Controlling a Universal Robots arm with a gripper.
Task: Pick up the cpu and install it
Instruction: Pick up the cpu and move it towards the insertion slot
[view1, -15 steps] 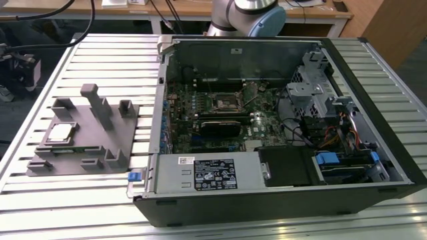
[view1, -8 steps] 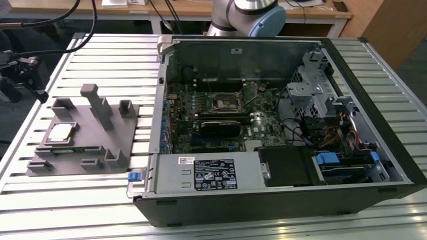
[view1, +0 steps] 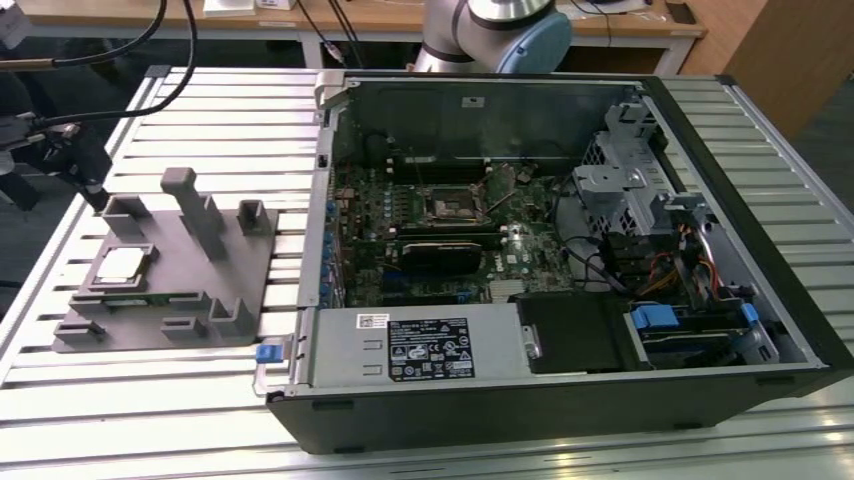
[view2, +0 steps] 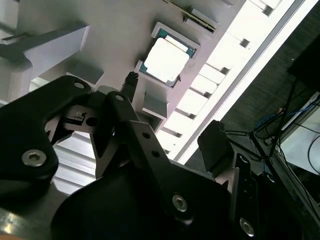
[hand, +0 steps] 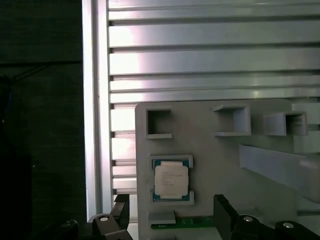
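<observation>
Fingers (hand: 223, 212) of the gripper (hand: 171, 212) stand apart, empty; we judge the cpu (hand: 171, 180) light, stiff, fragile, best held by its edges

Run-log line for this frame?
phase: pre-grasp | cpu: in grey fixture pocket, not picked up | end effector: open, empty, near cpu

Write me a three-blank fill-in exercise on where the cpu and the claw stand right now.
1. The cpu rests in a pocket of the grey fixture, on the exterior view's ___ of the computer case.
2. The claw is ___ and holds nothing.
3. The cpu's silvery side faces ___.
Missing words: left; open; up.
</observation>
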